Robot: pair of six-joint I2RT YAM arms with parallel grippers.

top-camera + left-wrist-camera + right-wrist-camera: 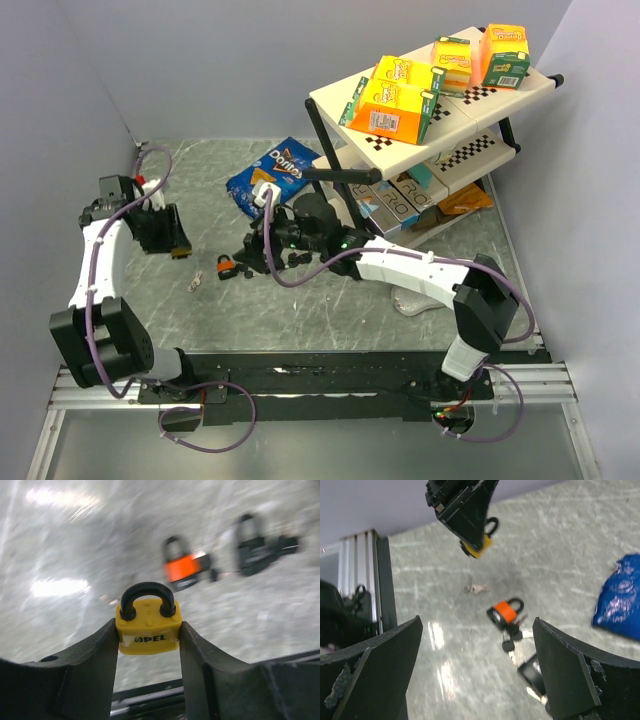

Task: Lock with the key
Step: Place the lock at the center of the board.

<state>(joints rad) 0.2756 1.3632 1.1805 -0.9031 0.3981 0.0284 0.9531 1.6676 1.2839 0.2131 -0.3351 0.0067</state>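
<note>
Yellow padlock (148, 622) clamped by its body in left gripper (148, 632), shackle up, held clear of the table (60, 545). Right gripper (477, 622) spread wide and empty, hovering over orange padlock (504, 613), with a loose key (476, 587) lying just beyond it. Step in hand, as I judge it — set the yellow padlock down. Pinch the key by the bow, shaft left free; left arm should put the lock down first. Which key fits the yellow one — cannot tell
</note>
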